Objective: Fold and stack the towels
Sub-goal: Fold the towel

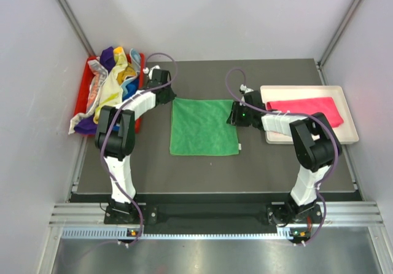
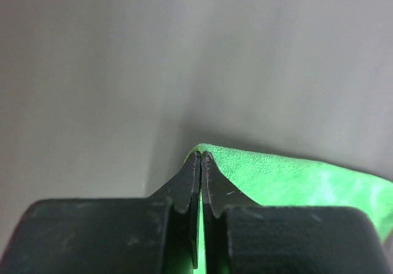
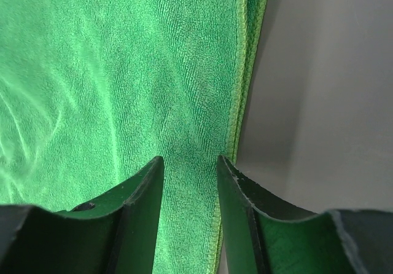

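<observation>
Currently we find the left end effector (image 2: 201, 155) clamped on a corner of the green towel (image 1: 204, 126), the right end effector (image 3: 190, 163) apart above its edge.

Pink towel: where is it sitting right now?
In the top view, the pink towel lies folded on the white tray at the right side of the table, to the right of the green towel and the right gripper.

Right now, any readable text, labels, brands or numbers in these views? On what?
None readable.
The green towel has a small white speck at its near right corner, maybe a tag, too small to read.
Nothing printed shows on the red bin or the white tray.
</observation>
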You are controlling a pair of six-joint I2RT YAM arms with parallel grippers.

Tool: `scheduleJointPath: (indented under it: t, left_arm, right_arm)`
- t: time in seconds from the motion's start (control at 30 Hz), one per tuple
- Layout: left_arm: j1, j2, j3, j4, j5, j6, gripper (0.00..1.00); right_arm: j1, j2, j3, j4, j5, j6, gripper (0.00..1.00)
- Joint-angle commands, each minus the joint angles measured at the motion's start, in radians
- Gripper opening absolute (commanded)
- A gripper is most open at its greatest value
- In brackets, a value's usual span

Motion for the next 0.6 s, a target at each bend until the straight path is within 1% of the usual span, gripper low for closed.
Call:
scheduleJointPath:
  t: [0.0,0.23,0.27,0.33,0.37,0.47,0.57]
  left_arm:
    - [0.012,-0.001,0.057,-0.007,0.011,0.015,0.03]
    - [0.022,0.046,0.092,-0.022,0.032,0.024,0.07]
    - [0.022,0.051,0.095,-0.022,0.032,0.026,0.14]
    - [0.024,0.055,0.095,-0.024,0.025,0.032,0.22]
    - [0.025,0.055,0.094,-0.022,0.02,0.037,0.33]
    - [0.025,0.046,0.094,-0.021,-0.011,0.06,0.45]
    - [0.025,0.014,0.083,-0.013,-0.031,0.075,0.47]
  right_arm:
    - [0.004,0.018,-0.009,0.039,0.019,0.001,0.4]
    - [-0.002,0.014,-0.013,0.041,0.019,-0.003,0.4]
    - [-0.002,0.011,-0.01,0.036,0.017,-0.003,0.41]
    - [-0.005,-0.002,-0.007,0.036,0.015,-0.004,0.4]
    - [-0.006,-0.009,-0.003,0.032,0.015,-0.006,0.41]
    - [-0.014,-0.027,0.025,0.012,0.026,-0.009,0.41]
    - [-0.025,-0.039,0.066,-0.013,0.045,-0.013,0.41]
